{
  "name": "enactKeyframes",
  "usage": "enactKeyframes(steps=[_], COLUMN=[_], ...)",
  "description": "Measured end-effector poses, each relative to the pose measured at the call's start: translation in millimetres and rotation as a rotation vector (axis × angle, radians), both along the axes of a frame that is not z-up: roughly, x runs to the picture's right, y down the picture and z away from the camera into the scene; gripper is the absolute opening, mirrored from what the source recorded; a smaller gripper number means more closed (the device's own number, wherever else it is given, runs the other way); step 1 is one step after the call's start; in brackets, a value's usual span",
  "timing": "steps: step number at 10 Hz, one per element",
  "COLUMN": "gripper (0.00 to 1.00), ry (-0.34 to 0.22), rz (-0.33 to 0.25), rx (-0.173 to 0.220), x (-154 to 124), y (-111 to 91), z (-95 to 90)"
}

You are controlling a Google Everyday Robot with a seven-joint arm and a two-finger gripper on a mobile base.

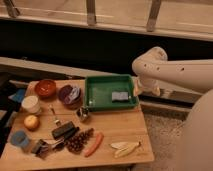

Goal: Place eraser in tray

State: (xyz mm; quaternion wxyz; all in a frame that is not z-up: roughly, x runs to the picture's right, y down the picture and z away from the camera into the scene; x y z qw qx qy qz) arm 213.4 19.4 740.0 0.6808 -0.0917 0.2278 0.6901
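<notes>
The black eraser lies flat on the wooden table, front left of centre, beside a bunch of dark grapes. The bright green tray stands at the table's back right and holds a small grey-blue block. My gripper hangs at the end of the white arm, just off the tray's right edge and far from the eraser. It holds nothing that I can see.
A red-brown bowl, a purple bowl, a white cup, an orange and a blue cup fill the left side. Grapes, a carrot and a banana lie in front.
</notes>
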Motion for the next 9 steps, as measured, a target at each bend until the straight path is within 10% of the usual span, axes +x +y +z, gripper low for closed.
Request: enactKeyframes(steps=[4,9], gripper=[0.73,0.73], ry=[-0.142,-0.155], rz=[-0.069,-0.072], rx=[0.051,0.057], x=[-99,-109], y=[-23,-25], z=[5.0,4.2])
